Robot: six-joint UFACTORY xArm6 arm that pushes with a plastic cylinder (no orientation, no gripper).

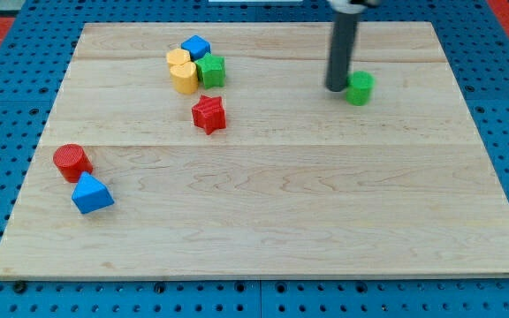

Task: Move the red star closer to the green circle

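The red star [208, 114] lies on the wooden board [263, 203], left of centre in the upper half. The green circle [359, 87] sits toward the view's upper right. My tip [337, 87] stands just to the left of the green circle, close to or touching it, far to the right of the red star.
A cluster of a blue cube [195, 47], a yellow heart-shaped block [182, 71] and a green star-like block [210, 70] sits just above the red star. A red cylinder [72, 161] and a blue triangle [91, 193] lie near the left edge.
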